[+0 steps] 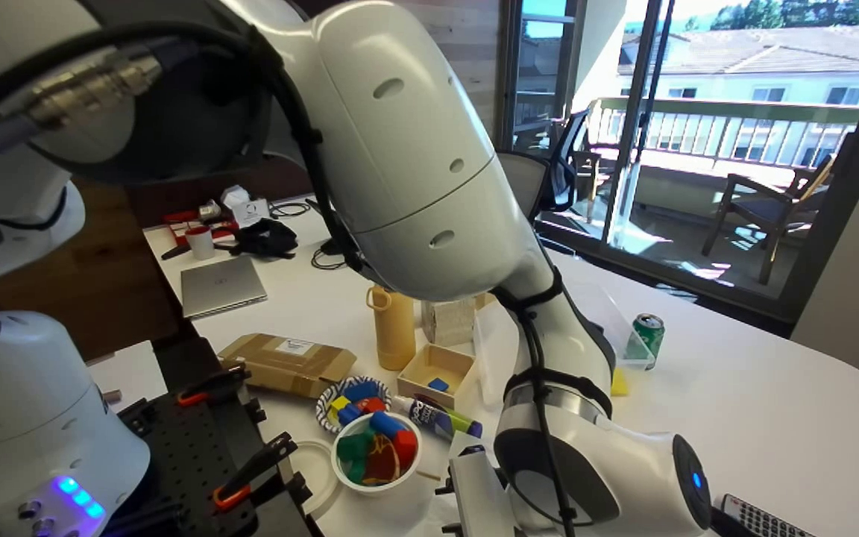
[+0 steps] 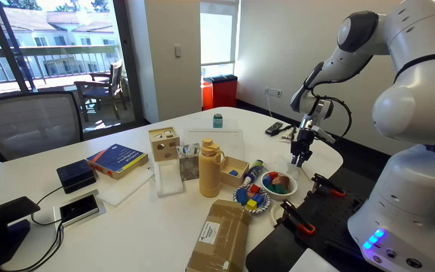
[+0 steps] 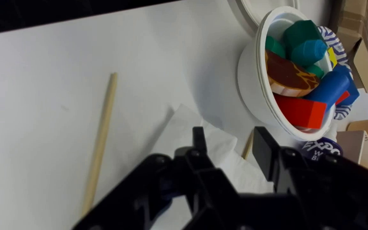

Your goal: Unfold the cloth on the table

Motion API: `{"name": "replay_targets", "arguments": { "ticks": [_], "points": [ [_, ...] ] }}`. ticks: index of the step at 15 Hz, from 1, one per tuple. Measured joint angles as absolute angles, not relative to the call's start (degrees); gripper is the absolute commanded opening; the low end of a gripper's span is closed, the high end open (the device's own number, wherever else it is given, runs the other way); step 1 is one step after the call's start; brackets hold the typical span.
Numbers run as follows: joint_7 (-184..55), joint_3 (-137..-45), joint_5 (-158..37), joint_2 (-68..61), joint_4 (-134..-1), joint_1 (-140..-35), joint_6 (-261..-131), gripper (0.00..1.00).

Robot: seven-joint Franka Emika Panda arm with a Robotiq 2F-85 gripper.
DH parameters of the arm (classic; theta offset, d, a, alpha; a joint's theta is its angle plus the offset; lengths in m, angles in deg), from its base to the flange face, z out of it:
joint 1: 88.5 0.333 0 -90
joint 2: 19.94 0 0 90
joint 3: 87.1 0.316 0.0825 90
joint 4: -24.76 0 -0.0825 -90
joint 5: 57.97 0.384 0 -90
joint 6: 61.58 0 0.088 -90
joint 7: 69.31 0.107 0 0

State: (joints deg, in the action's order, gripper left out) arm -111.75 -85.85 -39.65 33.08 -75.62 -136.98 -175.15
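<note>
White cloth lies creased on the table, under the gripper in the wrist view and near a white tub of coloured blocks. We find the gripper's two fingers parted, with cloth showing between them; whether the tips touch it, we cannot tell. Beside the cloth runs a long wooden stick, and the end of another stick shows between the fingers.

Just past the tub we read "EXPO" on a purple-labelled bottle; under it we make out a W and a B, the rest being hidden. An exterior view shows us the same word along the bottle.

Only in an exterior view do we get the thick blue book, titled "Artificial Intelligence". Likewise, a single exterior view gives us the closed silver laptop, its round logo too small to read. Both exterior views show the cardboard package, whose white label bears print too fine for us, and the green can.
</note>
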Motion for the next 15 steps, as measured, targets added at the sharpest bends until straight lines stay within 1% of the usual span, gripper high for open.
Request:
{"name": "replay_targets", "arguments": {
  "ticks": [3,4,9,15],
  "points": [
    [-111.76,-86.1,-39.51,30.74,-75.81,-136.98,-175.28,0.98],
    [-111.74,-86.13,-39.36,29.47,-76.21,-136.95,-175.3,1.0],
    [-110.63,-86.2,-37.61,22.81,-79.89,-135.5,-178.86,1.0],
    [-106.21,-87.22,-36.93,21.61,-82.15,-132.77,-182.75,1.0]
  ]
}}
